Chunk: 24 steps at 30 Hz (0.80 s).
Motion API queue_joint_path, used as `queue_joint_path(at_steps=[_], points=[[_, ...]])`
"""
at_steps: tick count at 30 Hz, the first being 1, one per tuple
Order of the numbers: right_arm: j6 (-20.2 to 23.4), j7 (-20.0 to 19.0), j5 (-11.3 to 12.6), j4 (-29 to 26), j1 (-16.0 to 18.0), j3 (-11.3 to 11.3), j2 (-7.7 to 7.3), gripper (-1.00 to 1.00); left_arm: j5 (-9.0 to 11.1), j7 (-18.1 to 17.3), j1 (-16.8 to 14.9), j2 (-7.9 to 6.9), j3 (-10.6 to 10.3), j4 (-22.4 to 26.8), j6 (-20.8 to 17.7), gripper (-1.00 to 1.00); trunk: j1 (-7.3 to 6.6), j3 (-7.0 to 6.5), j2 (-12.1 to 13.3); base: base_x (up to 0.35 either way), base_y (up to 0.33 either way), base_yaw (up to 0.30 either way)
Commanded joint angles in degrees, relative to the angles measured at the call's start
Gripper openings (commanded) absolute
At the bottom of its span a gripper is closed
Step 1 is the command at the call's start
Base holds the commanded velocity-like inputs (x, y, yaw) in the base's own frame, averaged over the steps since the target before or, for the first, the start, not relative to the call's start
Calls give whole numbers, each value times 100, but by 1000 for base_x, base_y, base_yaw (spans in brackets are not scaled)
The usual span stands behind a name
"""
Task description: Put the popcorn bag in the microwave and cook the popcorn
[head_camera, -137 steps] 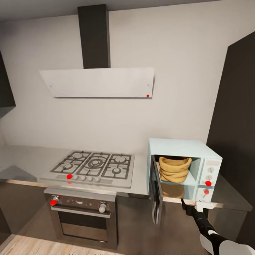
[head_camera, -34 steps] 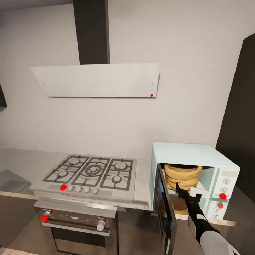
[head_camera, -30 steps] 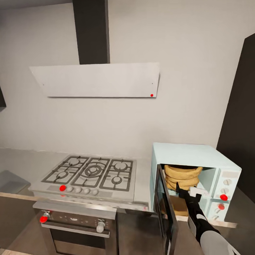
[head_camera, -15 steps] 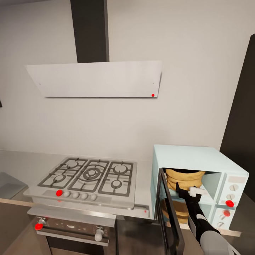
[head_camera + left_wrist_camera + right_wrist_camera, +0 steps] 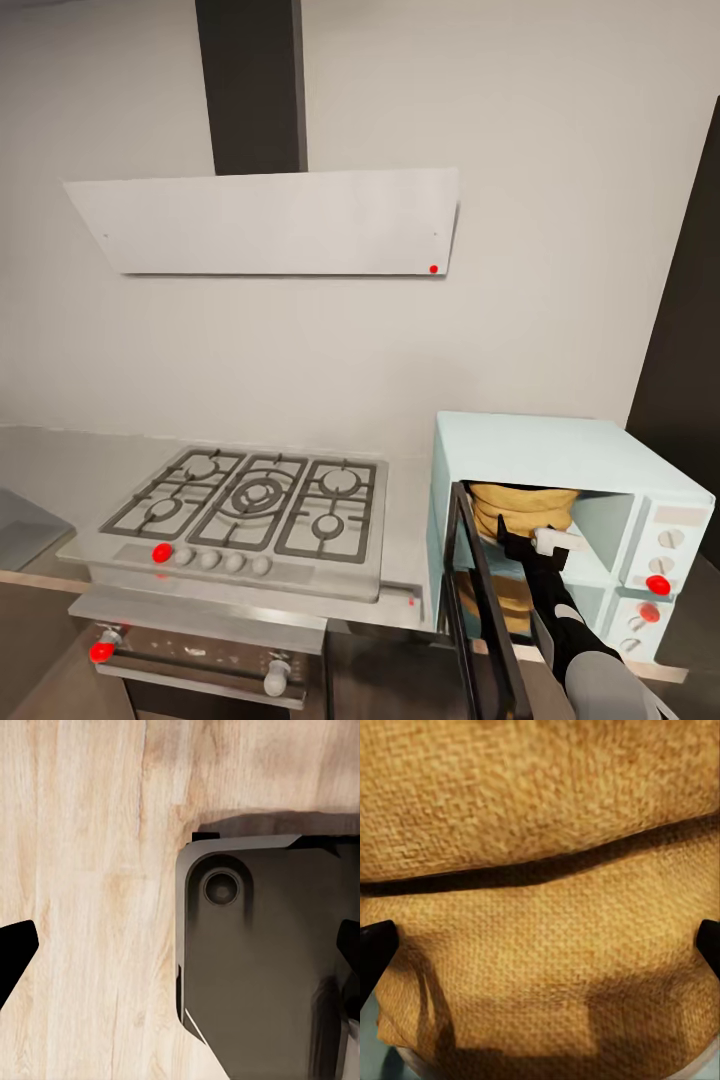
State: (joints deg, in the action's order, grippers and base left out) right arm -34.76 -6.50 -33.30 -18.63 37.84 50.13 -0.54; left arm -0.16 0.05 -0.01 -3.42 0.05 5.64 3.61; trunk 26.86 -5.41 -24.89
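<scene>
The pale blue microwave (image 5: 540, 445) stands on the grey countertop (image 5: 60, 450) at the right, its dark-framed door (image 5: 480, 610) swung open toward me. Inside the cavity sits the tan-orange popcorn bag (image 5: 520, 505), upright with its rolled rim on top. My right gripper (image 5: 530, 540) reaches into the cavity, right up against the bag's front. In the right wrist view the bag's woven paper (image 5: 540, 870) is very close, and the right gripper (image 5: 540, 952) is open, with its dark fingertips spread to either side. My left gripper (image 5: 180, 952) hangs open over the wooden floor. The popcorn is hidden.
A steel gas hob (image 5: 255, 500) lies left of the microwave, with the oven (image 5: 200, 660) beneath and the slanted white hood (image 5: 270, 220) above. A tall black cabinet (image 5: 695, 330) stands at the right. The left wrist view shows my dark base (image 5: 255, 960) on the floor.
The camera has moved closer to the counter. My right gripper went from the counter edge below the control panel into the cavity, and has stayed at the bag over the last second.
</scene>
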Motion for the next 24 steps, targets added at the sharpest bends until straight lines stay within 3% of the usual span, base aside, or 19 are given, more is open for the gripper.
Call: queue_joint_path(at_steps=[1, 9, 24], points=[[-18, -57, -2, 3, 5, 50, 1, 100, -3, 1, -4, 0, 1, -2, 16, 100, 2, 2, -4, 5, 0, 0], [-13, -58, -1, 2, 5, 50, 1, 100, -4, 3, -2, 22, 4, -2, 16, 100, 2, 2, -4, -47, 0, 0], [-14, -61, -7, 2, 5, 45, 1, 100, -7, 2, -1, 39, 4, -2, 16, 100, 2, 2, -4, -330, 0, 0]])
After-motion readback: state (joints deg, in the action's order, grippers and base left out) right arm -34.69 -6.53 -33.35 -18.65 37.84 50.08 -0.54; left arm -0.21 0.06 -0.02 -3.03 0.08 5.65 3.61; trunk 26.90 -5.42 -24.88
